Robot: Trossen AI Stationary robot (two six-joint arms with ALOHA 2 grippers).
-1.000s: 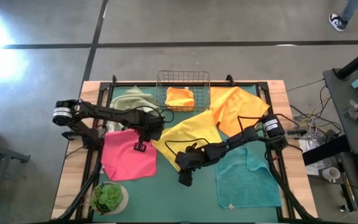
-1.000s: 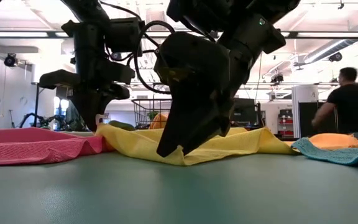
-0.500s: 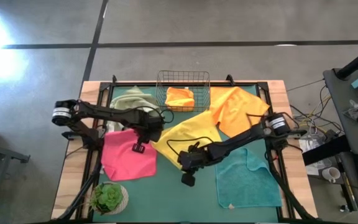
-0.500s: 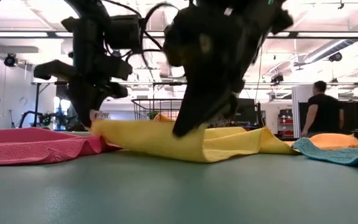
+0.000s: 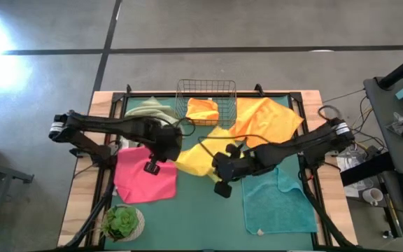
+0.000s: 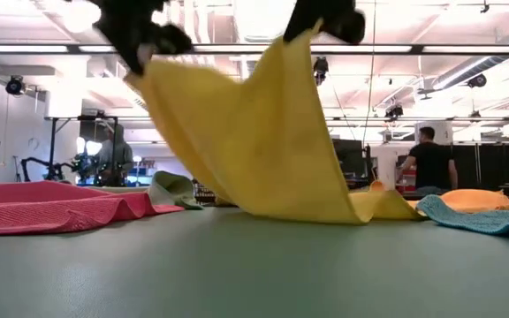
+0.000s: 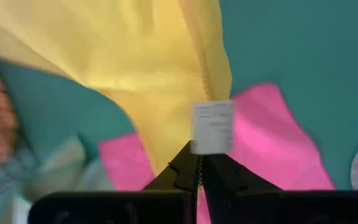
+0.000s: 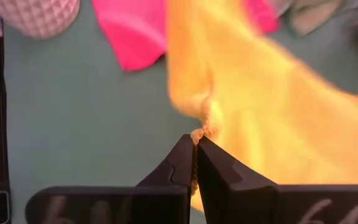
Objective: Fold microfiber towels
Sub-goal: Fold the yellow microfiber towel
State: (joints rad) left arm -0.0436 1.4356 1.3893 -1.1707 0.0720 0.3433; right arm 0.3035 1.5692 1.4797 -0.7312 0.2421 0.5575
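Note:
Both my grippers hold up the yellow towel [image 5: 196, 155] [image 6: 263, 141] by its near edge. My left gripper [image 5: 151, 166] [image 6: 145, 42] is shut on one corner and my right gripper [image 5: 222, 187] [image 6: 323, 19] on the other. The cloth slopes down from them, and its far end [image 6: 360, 210] lies on the green mat [image 5: 201, 217]. A pink towel [image 5: 145, 175] lies flat to the left, a teal towel [image 5: 278, 203] to the right, and an orange towel [image 5: 268, 119] behind. My left gripper pinches the yellow towel's corner [image 7: 199, 144] between its two fingers, right beside a white tag [image 7: 212, 127]. The fingers point steeply down. The corner is lifted clear and the cloth hangs from it. My right gripper pinches a bunched bit of the towel's edge [image 8: 202, 127] between its fingertips [image 8: 182, 163], slanting down. That end is high above the mat, with the cloth sloping down and away from it.
A wire basket [image 5: 206, 89] at the far edge holds a folded orange towel [image 5: 203, 110]. A pale green towel [image 5: 149, 110] lies crumpled at the far left. A potted plant [image 5: 123, 222] stands at the near left corner. A person [image 6: 429, 159] stands in the room behind.
Both grippers have risen from the mat, carrying the yellow towel's near edge with them. The towel lay bunched low on the mat. Now it hangs as a sloping sheet, while its far end has stayed on the mat.

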